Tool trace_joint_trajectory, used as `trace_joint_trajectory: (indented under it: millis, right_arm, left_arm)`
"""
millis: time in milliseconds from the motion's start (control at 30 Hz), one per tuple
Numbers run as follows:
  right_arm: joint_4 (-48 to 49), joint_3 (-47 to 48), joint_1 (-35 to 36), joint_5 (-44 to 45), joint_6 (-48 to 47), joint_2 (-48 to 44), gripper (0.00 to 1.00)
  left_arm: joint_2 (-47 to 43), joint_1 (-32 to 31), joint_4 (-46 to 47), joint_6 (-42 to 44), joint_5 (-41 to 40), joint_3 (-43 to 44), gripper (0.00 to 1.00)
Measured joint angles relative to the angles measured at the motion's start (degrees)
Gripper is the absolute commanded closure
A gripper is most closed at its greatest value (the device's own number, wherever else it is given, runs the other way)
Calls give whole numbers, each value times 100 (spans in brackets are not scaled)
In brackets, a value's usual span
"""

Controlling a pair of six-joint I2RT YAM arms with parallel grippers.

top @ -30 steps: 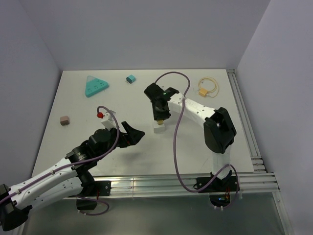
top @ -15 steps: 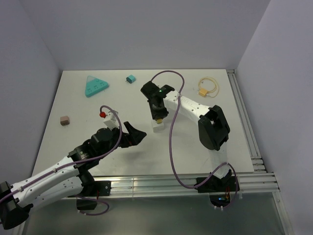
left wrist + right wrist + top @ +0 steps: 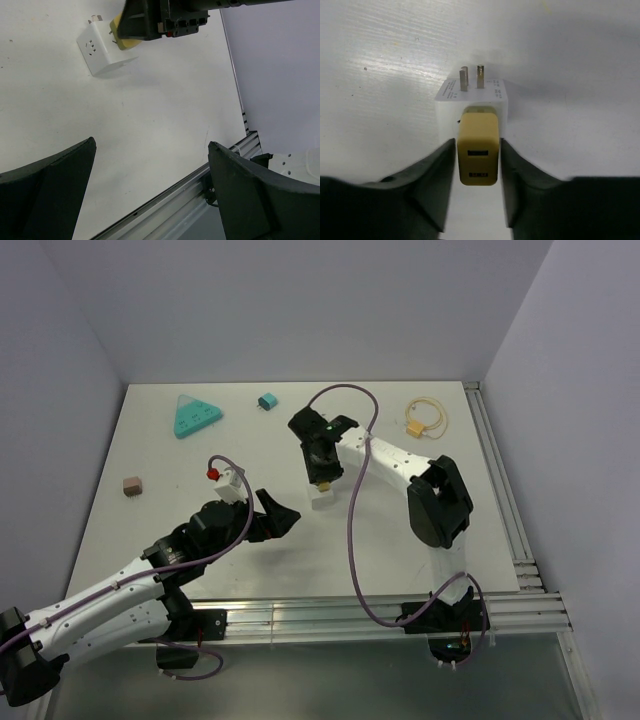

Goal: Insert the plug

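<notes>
A yellow plug [image 3: 478,150] with two USB ports stands on top of a white socket cube [image 3: 472,96] whose metal prongs point away from me. My right gripper [image 3: 477,145] is opening around the plug, one finger on each side. In the top view the right gripper [image 3: 321,465] is over the plug [image 3: 323,483] and the socket cube [image 3: 322,500] at mid table. The left wrist view shows the cube [image 3: 97,50] with the plug [image 3: 122,39] against it. My left gripper [image 3: 280,512] is open and empty, well above the table near the front.
A teal triangle block [image 3: 193,417], a small teal plug [image 3: 267,401] and a pink cube [image 3: 131,485] lie at the back and left. A yellow piece with a rubber loop [image 3: 425,418] lies at the back right. Metal rails [image 3: 500,490] run along the right and front edges.
My right gripper has shifted slightly back and left with the plug, and the socket cube has crept the same way. My left gripper has stayed almost still.
</notes>
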Motion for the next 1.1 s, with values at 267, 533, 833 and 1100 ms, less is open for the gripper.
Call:
trace_joint_trajectory:
  millis: [267,533,833,1100]
  right_arm:
    - [2,-94,22,13,22,66,14]
    - [933,-1569,24,94,90,-1099,12]
    - [3252,-3812,483,511,203,-1967,8]
    - [4758,-4391,767,1180,334,-1954,8]
  left_arm:
    - [0,0,0,-7,0,2,0]
    - [31,0,-94,-31,7,76,1]
    - [-442,0,-129,-103,24,81,1]
    - [-492,0,-157,-179,46,81,1]
